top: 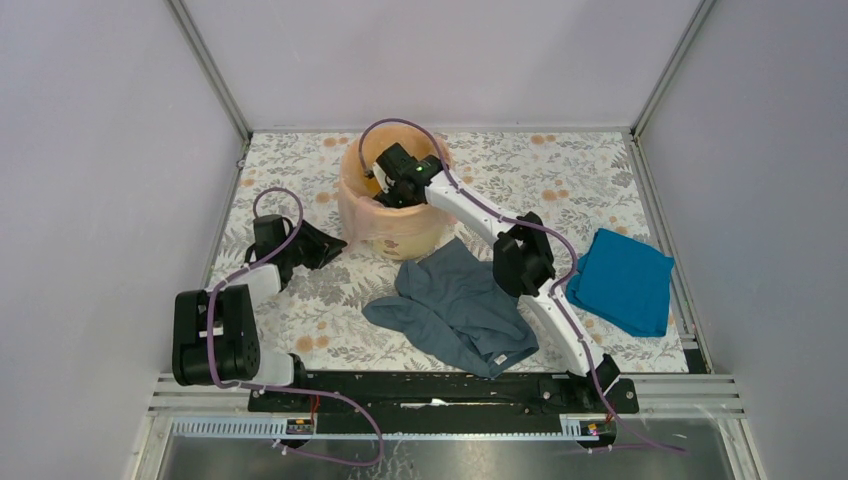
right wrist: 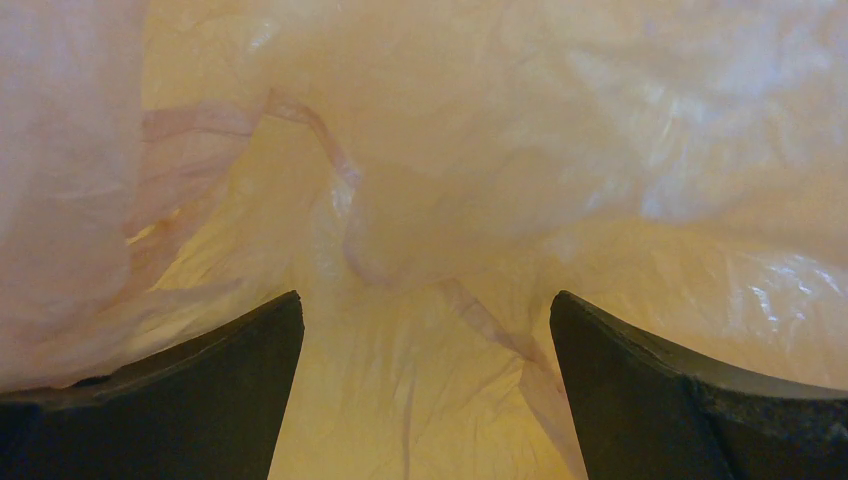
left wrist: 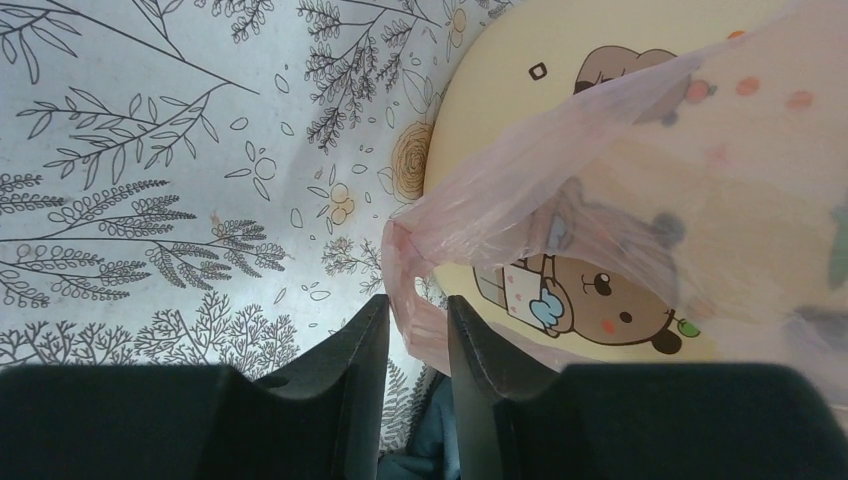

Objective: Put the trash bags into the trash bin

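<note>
The trash bin [top: 350, 205] is a round yellow-orange bucket at the back middle of the table. The thin pink trash bag [top: 400, 238] is draped over its rim and down its side. My right gripper [top: 392, 185] reaches down into the bin; in the right wrist view it stands wide open [right wrist: 425, 297] over the wrinkled bag film [right wrist: 480, 150], holding nothing. My left gripper [top: 335, 245] sits low at the bin's left side. Its jaws [left wrist: 416, 302] stand a narrow gap apart, with a hanging loop of the bag [left wrist: 560, 180] between the tips, against the bin's wall [left wrist: 520, 80].
A grey-blue garment [top: 455, 305] lies crumpled in front of the bin, partly under the right arm, and shows below the left fingers [left wrist: 440, 440]. A bright blue folded cloth [top: 622, 280] lies at the right edge. Walls close in the floral-cloth table [top: 560, 170] on three sides.
</note>
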